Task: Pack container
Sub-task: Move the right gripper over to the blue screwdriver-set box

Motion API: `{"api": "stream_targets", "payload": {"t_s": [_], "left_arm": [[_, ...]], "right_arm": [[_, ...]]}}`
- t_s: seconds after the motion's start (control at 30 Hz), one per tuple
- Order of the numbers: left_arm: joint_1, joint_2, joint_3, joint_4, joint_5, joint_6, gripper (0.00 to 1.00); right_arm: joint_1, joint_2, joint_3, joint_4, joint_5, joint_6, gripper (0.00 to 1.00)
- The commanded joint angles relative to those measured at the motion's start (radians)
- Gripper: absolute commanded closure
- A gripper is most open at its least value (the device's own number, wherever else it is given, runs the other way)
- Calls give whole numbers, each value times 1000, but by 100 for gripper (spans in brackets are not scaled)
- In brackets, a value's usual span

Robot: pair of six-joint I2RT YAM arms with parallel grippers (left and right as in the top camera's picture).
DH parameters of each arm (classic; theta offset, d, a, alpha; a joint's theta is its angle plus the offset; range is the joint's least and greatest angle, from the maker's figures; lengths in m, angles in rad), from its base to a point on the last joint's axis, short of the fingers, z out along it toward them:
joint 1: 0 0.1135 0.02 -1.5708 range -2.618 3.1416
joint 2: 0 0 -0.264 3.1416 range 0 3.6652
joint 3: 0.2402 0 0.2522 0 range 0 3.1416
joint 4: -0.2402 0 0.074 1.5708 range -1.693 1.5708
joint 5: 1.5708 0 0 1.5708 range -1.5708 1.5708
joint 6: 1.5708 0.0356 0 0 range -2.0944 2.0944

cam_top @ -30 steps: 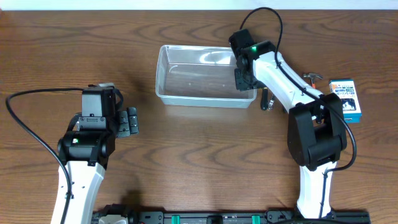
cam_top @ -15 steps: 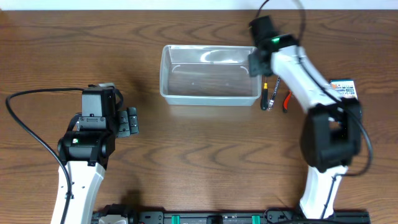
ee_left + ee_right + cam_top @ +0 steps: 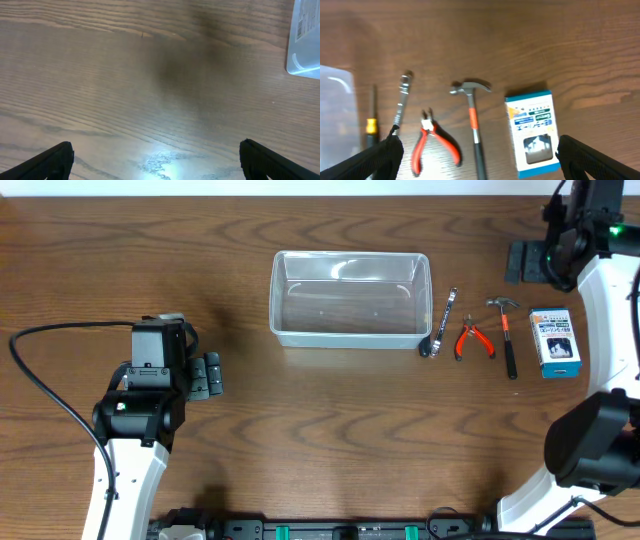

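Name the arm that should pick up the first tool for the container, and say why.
Right. Its gripper hangs just beyond the wrench, pliers and hammer, all lying right of the container; the left gripper sits far off on the container's other side.

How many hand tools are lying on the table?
4, all lying right of the clear container: a yellow-handled screwdriver nearest it, then a wrench, red-handled pliers and a hammer. None appears hidden.

Wood table (image 3: 330,430) carries container (image 3: 350,338), screwdriver (image 3: 370,127), ratchet (image 3: 443,320), red pliers (image 3: 467,332), hammer (image 3: 508,340), blue-white box (image 3: 555,343).
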Motion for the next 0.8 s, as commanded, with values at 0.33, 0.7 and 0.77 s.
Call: {"api": "stream_targets", "payload": {"t_s": [0.33, 0.7, 0.77], "left_arm": [[-3, 1, 15, -3, -11, 17, 2], [-3, 1, 15, -2, -11, 17, 2], [-3, 1, 15, -2, -11, 17, 2]], "right_arm": [[-83, 95, -8, -40, -3, -87, 1], [-21, 135, -8, 0, -255, 29, 9], [19, 143, -8, 37, -259, 109, 21]]}}
